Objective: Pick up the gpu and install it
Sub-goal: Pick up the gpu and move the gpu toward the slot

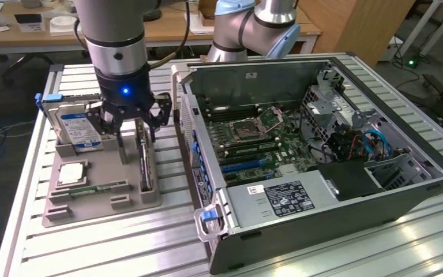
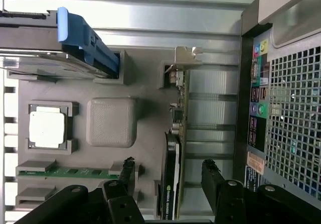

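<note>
Hanging vertical, the arm [image 1: 115,40] straddles the gpu [image 2: 173,179], jaws spread.

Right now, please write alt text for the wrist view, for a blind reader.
The open gripper straddles the gpu, which stands on edge in a grey holder, one finger on each side. The holder also carries a hard drive, a processor and a memory stick.

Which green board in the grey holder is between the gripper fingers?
The gpu, green card with black cooler, standing on edge; the narrow memory stick is outside the fingers.
</note>
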`<state>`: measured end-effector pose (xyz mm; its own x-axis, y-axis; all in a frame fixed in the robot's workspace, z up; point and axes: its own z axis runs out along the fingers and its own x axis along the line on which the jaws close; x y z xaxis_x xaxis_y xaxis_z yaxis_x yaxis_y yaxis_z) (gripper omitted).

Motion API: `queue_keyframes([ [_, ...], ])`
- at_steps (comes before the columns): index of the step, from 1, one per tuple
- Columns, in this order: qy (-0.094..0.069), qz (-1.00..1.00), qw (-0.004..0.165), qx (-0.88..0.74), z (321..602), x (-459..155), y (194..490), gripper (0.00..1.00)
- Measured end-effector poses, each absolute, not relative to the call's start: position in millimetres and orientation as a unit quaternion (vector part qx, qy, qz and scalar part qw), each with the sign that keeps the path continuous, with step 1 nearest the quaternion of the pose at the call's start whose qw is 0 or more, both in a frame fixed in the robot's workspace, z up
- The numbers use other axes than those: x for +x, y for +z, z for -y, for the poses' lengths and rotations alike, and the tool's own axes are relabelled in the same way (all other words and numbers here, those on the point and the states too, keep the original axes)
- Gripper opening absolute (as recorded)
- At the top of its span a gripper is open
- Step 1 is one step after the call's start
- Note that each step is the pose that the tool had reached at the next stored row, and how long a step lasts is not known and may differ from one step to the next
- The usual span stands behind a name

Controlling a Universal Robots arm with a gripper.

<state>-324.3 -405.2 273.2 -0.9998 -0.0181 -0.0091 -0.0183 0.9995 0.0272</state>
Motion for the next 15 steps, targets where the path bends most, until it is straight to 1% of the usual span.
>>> queue_keyframes([
  [6,0.013,-1.000,0.005,-0.009,399,-324,262,0.65],
  [15,0.013,-1.000,0.005,0.011,401,-324,249,0.65],
])
